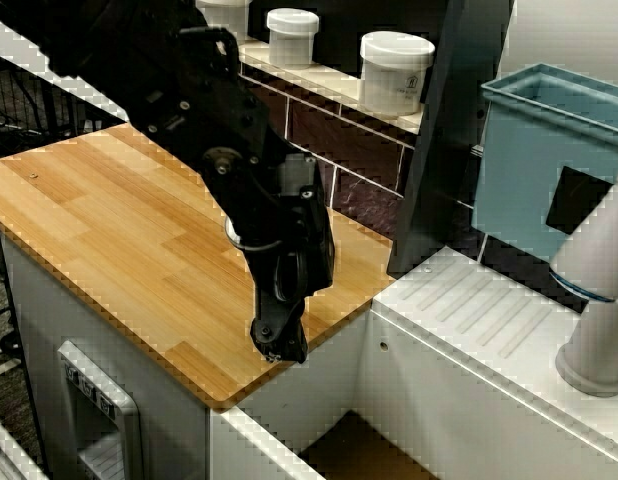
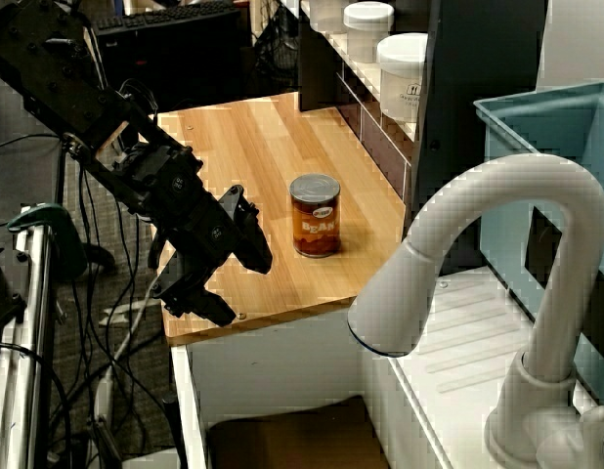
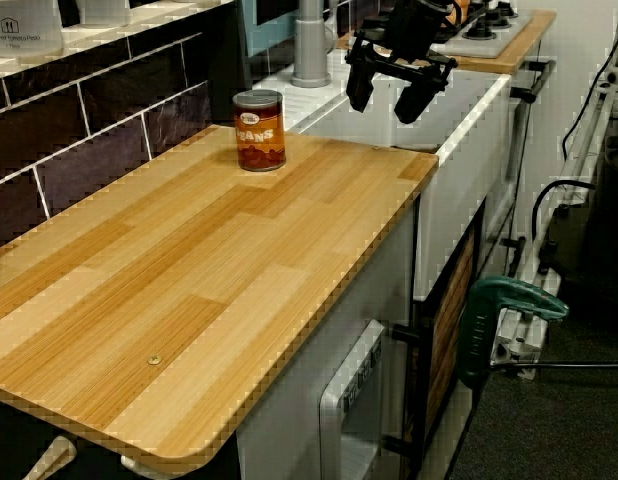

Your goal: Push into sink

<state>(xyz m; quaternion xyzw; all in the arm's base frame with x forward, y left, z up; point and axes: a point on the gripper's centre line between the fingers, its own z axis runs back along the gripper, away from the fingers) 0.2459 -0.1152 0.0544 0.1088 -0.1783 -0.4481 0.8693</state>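
A can (image 2: 315,215) with a brown label stands upright on the wooden counter (image 3: 189,290), close to the dark tiled wall (image 3: 99,130) and not far from the edge of the counter that borders the sink (image 2: 282,435). The sink is the deep basin next to the counter, with white walls and a brown floor, and the can is still on the wood, outside of it. The black gripper (image 3: 391,88) hangs at the counter's corner nearest the sink, above the edge, and it does not touch the can; there is a clear gap between them, with the can on the wall side and the gripper on the open side. Its two fingers (image 3: 414,98) are spread apart and nothing is between them. In the view toward the wall the arm (image 1: 229,150) covers the can, so the can is not seen there. A white faucet (image 2: 497,254) curves over the ribbed white draining surface (image 1: 489,310) beside the sink, and a light blue bin (image 1: 539,150) stands behind this surface. White jars (image 1: 394,70) with lids stand in a row on the shelf above the tiles. A green clamp (image 3: 504,310) is seen low beside the counter.
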